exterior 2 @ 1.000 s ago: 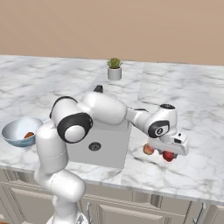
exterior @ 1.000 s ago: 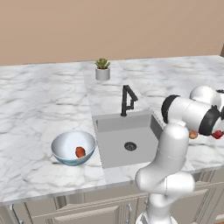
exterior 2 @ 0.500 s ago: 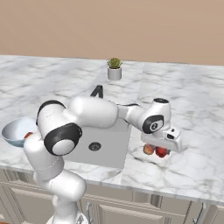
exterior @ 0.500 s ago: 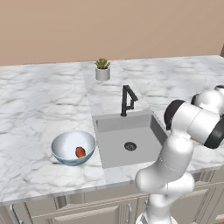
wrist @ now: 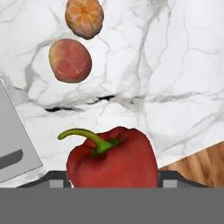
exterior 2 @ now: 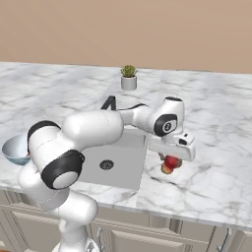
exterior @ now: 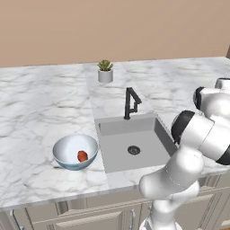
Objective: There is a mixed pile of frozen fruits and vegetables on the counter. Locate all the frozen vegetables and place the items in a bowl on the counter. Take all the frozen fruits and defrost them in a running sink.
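The gripper [exterior 2: 171,158] hung over the white, grey-veined marble counter [exterior 2: 216,167] just right of the sink [exterior 2: 114,158], clenched on a glossy dark red pepper [wrist: 113,159] with a curved green stem. The hand view showed the pepper close up, lumpy and waxy, sitting between the fingertips at the bottom of that view. Beyond it on the marble lay a smooth, round, reddish-peach fruit [wrist: 70,60] and a segmented orange fruit [wrist: 84,17], nearly touching each other and well apart from the pepper.

In the right base view the pepper [exterior 2: 171,161] was a small red lump under the white hand, with one orange fruit [exterior 2: 166,169] just below it, while the wide, pale blue bowl [exterior 2: 14,148] peeked out at the far left behind the arm.

The left base view gave the bowl [exterior: 67,149] whole, glossy and thin-rimmed, left of the grey rectangular sink, with an orange-red lump [exterior: 82,156] inside. The black angular faucet [exterior: 130,102] stood at the sink's far edge, and a small white pot with a green plant [exterior: 105,72] sat farther back.
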Robot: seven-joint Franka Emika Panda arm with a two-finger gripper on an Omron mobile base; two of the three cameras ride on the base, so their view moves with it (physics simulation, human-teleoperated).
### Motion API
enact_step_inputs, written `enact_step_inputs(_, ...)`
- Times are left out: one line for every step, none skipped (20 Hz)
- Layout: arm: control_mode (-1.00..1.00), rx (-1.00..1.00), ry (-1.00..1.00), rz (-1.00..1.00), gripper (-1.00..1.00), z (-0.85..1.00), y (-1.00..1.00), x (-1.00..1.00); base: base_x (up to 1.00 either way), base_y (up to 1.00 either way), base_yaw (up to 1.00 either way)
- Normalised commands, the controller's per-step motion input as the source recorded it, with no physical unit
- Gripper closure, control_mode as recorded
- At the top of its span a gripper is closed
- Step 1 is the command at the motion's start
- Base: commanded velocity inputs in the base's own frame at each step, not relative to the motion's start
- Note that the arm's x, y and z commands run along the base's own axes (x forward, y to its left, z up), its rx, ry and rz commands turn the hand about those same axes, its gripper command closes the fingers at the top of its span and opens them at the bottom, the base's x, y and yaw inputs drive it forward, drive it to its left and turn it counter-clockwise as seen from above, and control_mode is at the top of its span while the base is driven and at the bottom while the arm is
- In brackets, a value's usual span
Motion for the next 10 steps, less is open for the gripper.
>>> enact_step_inputs(-1.0,0.02,0.15,0.0,1.0,0.37,0.43,-0.1,0.0,0.0,0.0)
enact_step_inputs(-1.0,0.03,0.15,0.0,1.0,0.27,0.41,-0.08,0.0,0.0,0.0)
enact_step_inputs(-1.0,0.01,0.19,0.0,1.0,0.14,0.34,0.0,0.0,0.0,0.0)
enact_step_inputs(-1.0,-0.02,0.04,0.0,1.0,0.07,0.59,-0.17,0.0,0.0,0.0)
enact_step_inputs(-1.0,0.0,0.0,0.0,1.0,0.23,0.62,-0.23,0.0,0.0,0.0)
enact_step_inputs(-1.0,-0.01,0.0,0.0,1.0,0.11,0.6,-0.21,0.0,0.0,0.0)
enact_step_inputs(-1.0,0.0,0.0,0.0,1.0,0.15,0.57,-0.09,0.0,0.0,0.0)
enact_step_inputs(-1.0,0.0,0.0,0.0,1.0,0.15,0.6,-0.08,0.0,0.0,0.0)
enact_step_inputs(-1.0,0.0,-0.01,0.0,1.0,0.14,0.56,-0.11,0.0,0.0,0.0)
enact_step_inputs(-1.0,0.03,-0.12,0.05,1.0,0.15,0.64,-0.23,0.0,0.0,0.0)
